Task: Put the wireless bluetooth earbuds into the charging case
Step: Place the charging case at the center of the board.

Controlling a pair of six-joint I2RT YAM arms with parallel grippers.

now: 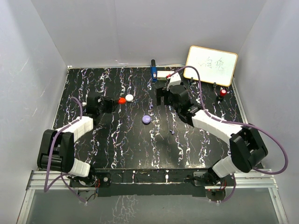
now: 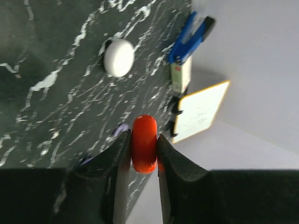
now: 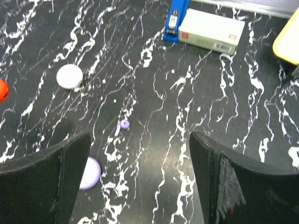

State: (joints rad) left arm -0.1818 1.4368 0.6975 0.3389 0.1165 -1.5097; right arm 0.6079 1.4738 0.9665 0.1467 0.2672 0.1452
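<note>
The left pincer (image 2: 143, 138) is clamped edge-on upon a glossy, rounded red puck (image 2: 144, 151). From so narrow a hold, the slick puck could be squeezed out. The right pincer (image 3: 140, 140) is spread wide over a tiny purple earbud (image 3: 124, 125), which lies on the black, white-veined desk (image 3: 196, 88) between a matte white puck (image 3: 69, 76) and a lilac puck (image 3: 89, 171). So small a bead could be flicked away by blunt pads.

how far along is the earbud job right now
Early. Done: nothing visible; the purple earbud lies loose on the table, and the white puck and purple puck sit ungripped. In hand: the left gripper is shut on the red puck; the right gripper hangs open. Left: seating every earbud.
</note>
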